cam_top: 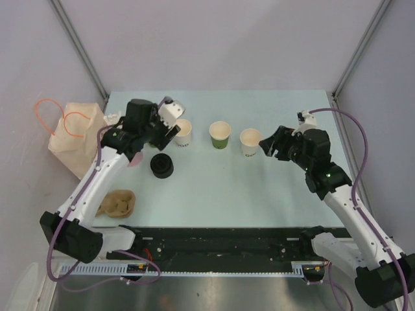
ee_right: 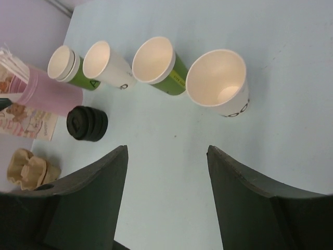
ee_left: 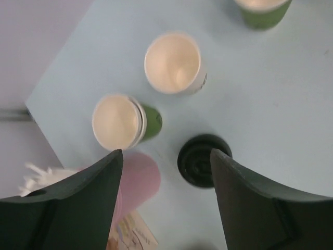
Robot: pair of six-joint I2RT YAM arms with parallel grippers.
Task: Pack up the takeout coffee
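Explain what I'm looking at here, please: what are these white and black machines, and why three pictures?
They are two robot arms mounted on a frame in front of a pale blue table. One picture looks down from above. The other two come from small cameras on the wrists, so the dark shapes at the bottom are each arm's own fingers. On the table stand open paper cups in a row: a stack of green cups, a white cup, a green cup and another white cup. Nearby are a stack of black lids, a pink cup of straws and a paper bag. The left gripper and right gripper are both open, holding nothing.
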